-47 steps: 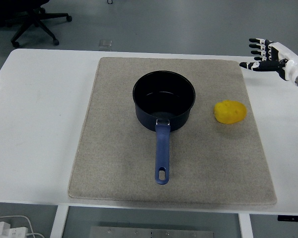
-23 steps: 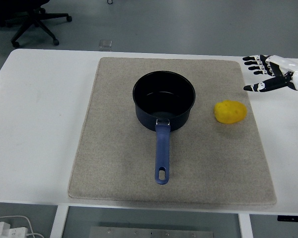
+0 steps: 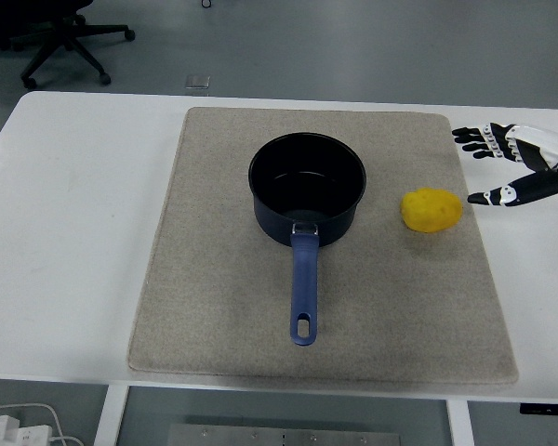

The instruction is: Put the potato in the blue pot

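A beige mat (image 3: 214, 307) is spread over the white table (image 3: 65, 232), and an office chair (image 3: 60, 37) is seen on the floor beyond the far edge. Nothing is placed between the potato (image 3: 431, 210) and the blue pot (image 3: 307, 189). The potato, yellow and rounded, lies on the mat just right of the pot, whose long handle is pointed toward the near edge. The right hand (image 3: 513, 165) is held near the potato's right with fingers (image 3: 474, 139) spread wide, grasping nothing. Compared with a second ago, it has been brought closer to the potato.
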